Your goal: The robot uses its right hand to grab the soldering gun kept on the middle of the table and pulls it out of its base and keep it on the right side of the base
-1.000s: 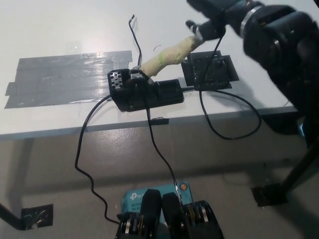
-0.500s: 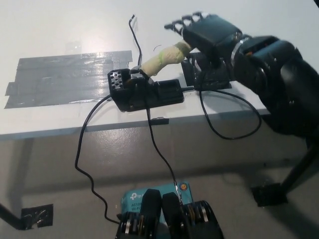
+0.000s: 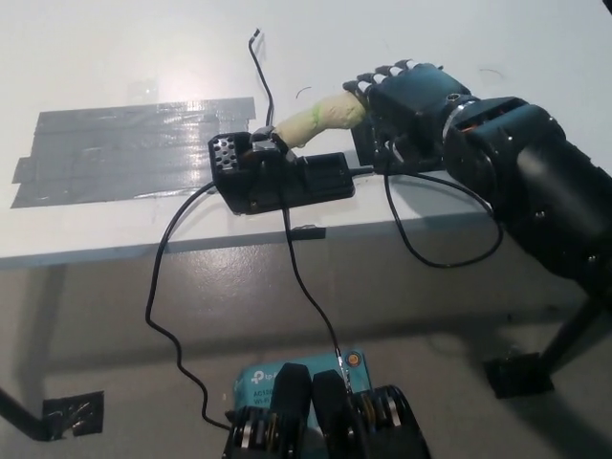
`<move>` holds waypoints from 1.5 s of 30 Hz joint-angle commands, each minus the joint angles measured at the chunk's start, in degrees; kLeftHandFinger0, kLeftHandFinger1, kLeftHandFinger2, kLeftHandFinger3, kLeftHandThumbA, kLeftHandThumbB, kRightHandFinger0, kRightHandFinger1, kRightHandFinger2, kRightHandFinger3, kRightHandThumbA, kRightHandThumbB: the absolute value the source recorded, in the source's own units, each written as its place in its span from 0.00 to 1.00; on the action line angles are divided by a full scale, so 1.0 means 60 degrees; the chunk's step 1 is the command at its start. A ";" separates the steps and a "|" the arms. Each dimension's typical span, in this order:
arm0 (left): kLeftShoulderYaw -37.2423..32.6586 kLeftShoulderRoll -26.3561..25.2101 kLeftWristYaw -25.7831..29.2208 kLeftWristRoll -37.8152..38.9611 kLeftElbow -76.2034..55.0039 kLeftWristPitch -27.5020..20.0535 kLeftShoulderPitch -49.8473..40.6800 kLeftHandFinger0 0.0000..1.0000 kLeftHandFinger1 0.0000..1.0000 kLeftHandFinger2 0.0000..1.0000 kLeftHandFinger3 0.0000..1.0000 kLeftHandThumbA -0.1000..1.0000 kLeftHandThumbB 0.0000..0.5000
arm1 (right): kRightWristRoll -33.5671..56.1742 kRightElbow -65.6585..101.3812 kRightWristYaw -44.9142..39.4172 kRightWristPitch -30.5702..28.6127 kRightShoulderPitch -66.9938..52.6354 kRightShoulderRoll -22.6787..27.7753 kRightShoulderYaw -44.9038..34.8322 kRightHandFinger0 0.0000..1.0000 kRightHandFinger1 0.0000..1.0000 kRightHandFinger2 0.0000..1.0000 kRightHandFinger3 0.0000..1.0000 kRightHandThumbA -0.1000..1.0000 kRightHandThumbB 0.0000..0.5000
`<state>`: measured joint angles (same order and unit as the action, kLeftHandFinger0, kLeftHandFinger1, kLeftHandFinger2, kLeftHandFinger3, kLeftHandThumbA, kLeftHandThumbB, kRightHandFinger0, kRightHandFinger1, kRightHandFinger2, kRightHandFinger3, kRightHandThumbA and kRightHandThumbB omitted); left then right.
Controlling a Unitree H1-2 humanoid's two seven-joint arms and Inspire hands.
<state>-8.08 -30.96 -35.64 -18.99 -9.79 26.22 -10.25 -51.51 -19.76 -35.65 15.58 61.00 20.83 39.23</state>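
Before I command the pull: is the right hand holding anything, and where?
Cannot tell for sure: the right hand sits at the soldering gun's handle end, grip hidden.

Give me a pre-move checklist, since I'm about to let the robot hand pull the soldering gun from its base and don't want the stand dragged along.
1. Right robot hand at the soldering gun handle's far end: ok.
2. Fingers closed around the handle: cannot tell; they are at its end, contact hidden.
3. Gun seated in the base, handle tilted up to the right: ok.
4. Cables clear of the pull path: not ok; one loops under the right forearm off the table edge.
5. Landing spot right of the base: cannot tell; the hand hides most of the black pad there.
6. Left robot hand clear: cannot tell, not in view.
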 commanded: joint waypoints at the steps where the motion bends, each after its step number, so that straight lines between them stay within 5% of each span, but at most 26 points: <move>1: 0.0092 -0.0057 -0.0212 -0.0152 -0.0202 0.0118 0.0012 1.00 1.00 1.00 1.00 0.67 0.26 | -0.0979 -0.0264 0.0173 0.0501 0.0089 0.0213 0.0047 1.00 1.00 1.00 1.00 0.36 0.90; 14: 0.0107 0.0131 -0.0417 -0.0417 -0.0253 0.0118 0.0132 1.00 1.00 1.00 1.00 0.66 0.23 | -0.2405 -0.0869 0.2959 0.0091 -0.0451 -0.0202 0.0326 0.99 1.00 1.00 1.00 0.31 1.00; 15: 0.0073 0.0120 -0.0430 -0.0472 -0.0246 0.0118 0.0144 1.00 1.00 1.00 1.00 0.67 0.22 | -0.2381 -0.0852 0.3158 0.0073 -0.0562 -0.0220 0.0274 0.74 0.75 0.59 1.00 0.25 0.94; 16: 0.0018 0.0105 -0.0460 -0.0552 -0.0234 0.0118 0.0168 1.00 1.00 1.00 1.00 0.68 0.20 | -0.2372 -0.0862 0.3673 0.0055 -0.0779 -0.0272 0.0183 0.36 0.30 0.35 1.00 0.26 0.99; 18: -0.0030 0.0096 -0.0469 -0.0554 -0.0195 0.0118 0.0202 1.00 1.00 1.00 1.00 0.67 0.21 | -0.2405 -0.0925 0.4186 0.0029 -0.0995 -0.0317 0.0127 0.12 0.04 0.17 1.00 0.25 0.97; 20: 0.0000 0.0113 -0.0477 -0.0535 -0.0181 0.0118 0.0201 1.00 1.00 1.00 1.00 0.67 0.21 | -0.2456 -0.0973 0.4426 -0.0043 -0.1078 -0.0334 0.0130 0.01 0.00 0.09 1.00 0.25 0.96; 21: -0.0016 0.0087 -0.0445 -0.0442 -0.0216 0.0118 0.0185 1.00 1.00 1.00 1.00 0.66 0.22 | -0.2459 -0.1068 0.4745 -0.0011 -0.1260 -0.0393 0.0090 0.00 0.00 0.06 1.00 0.24 0.83; 24: -0.0042 0.0065 -0.0431 -0.0388 -0.0224 0.0118 0.0170 1.00 1.00 1.00 1.00 0.67 0.23 | -0.2527 -0.1309 0.5441 -0.0062 -0.1491 -0.0462 0.0051 0.00 0.00 0.08 1.00 0.23 0.69; 26: 0.0060 0.0137 -0.0517 -0.0453 -0.0236 0.0118 0.0179 1.00 1.00 1.00 1.00 0.66 0.24 | -0.2368 -0.1441 0.5990 -0.0467 -0.1548 -0.0422 -0.0017 0.00 0.00 0.10 1.00 0.02 0.49; 29: 0.0023 0.0100 -0.0554 -0.0498 -0.0197 0.0118 0.0234 1.00 1.00 1.00 1.00 0.67 0.23 | -0.2492 -0.1632 0.6661 -0.0805 -0.1511 -0.0333 0.0079 0.00 0.00 0.15 0.49 0.00 0.56; 30: 0.0013 0.0103 -0.0539 -0.0523 -0.0212 0.0118 0.0232 1.00 1.00 1.00 1.00 0.67 0.23 | -0.2403 -0.1651 0.6717 -0.0903 -0.1504 -0.0318 0.0025 0.00 0.00 0.22 0.36 0.00 0.53; 31: 0.0021 0.0061 -0.0546 -0.0503 -0.0203 0.0118 0.0243 1.00 1.00 1.00 1.00 0.68 0.22 | -0.2371 -0.1726 0.6838 -0.0956 -0.1481 -0.0352 0.0004 0.00 0.00 0.27 0.33 0.00 0.50; 34: 0.0080 0.0097 -0.0560 -0.0526 -0.0160 0.0118 0.0227 1.00 1.00 1.00 1.00 0.66 0.21 | -0.2225 -0.1754 0.7256 -0.1268 -0.1496 -0.0293 -0.0152 0.00 0.01 0.34 0.49 0.00 0.47; 42: 0.0141 0.0079 -0.0597 -0.0615 -0.0180 0.0118 0.0137 1.00 1.00 1.00 1.00 0.66 0.23 | -0.2069 -0.1461 0.7490 -0.1561 -0.1409 -0.0042 -0.0586 0.00 0.08 0.47 0.47 0.00 0.43; 45: 0.0190 0.0103 -0.0651 -0.0650 -0.0212 0.0118 0.0089 1.00 1.00 1.00 1.00 0.66 0.23 | -0.2111 -0.1225 0.6722 -0.1483 -0.1200 0.0074 -0.0694 0.00 0.06 0.47 0.53 0.00 0.24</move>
<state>-7.93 -29.45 -38.23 -22.08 -9.79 26.23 -9.15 -65.13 -28.98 6.66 7.78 51.53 18.73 36.93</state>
